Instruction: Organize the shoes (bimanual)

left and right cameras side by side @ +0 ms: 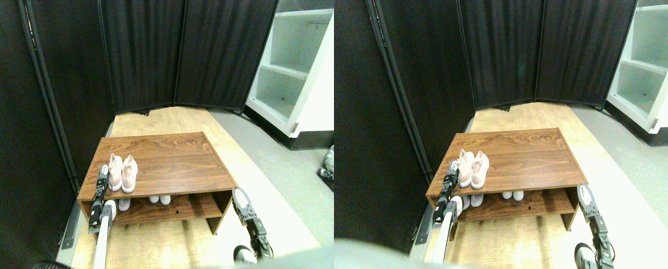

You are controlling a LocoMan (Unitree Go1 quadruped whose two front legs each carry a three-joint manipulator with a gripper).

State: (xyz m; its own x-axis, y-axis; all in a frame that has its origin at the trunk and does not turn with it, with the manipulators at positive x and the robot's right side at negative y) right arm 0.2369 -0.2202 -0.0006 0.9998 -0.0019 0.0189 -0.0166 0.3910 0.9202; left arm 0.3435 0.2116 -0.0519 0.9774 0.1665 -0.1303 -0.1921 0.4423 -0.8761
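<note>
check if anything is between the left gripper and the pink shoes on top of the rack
Nothing visible does. The left gripper sits right beside the pale pink shoes on top of the wooden rack, at their left side, with no object between them.

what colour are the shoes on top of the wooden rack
Pale pinkish-white shoes, seen best in the stereo pair view, on the rack.

the 2 shoes (122,172) on top are pale pinkish-white with white soles. the shoe rack (166,157) is reddish-brown wood grain. white toes (159,199) show on its lower shelf. my left gripper (102,182) is dark on a pale limb. black pleated screens (143,53) stand behind, a white shelf unit (295,67) beside them.
</note>
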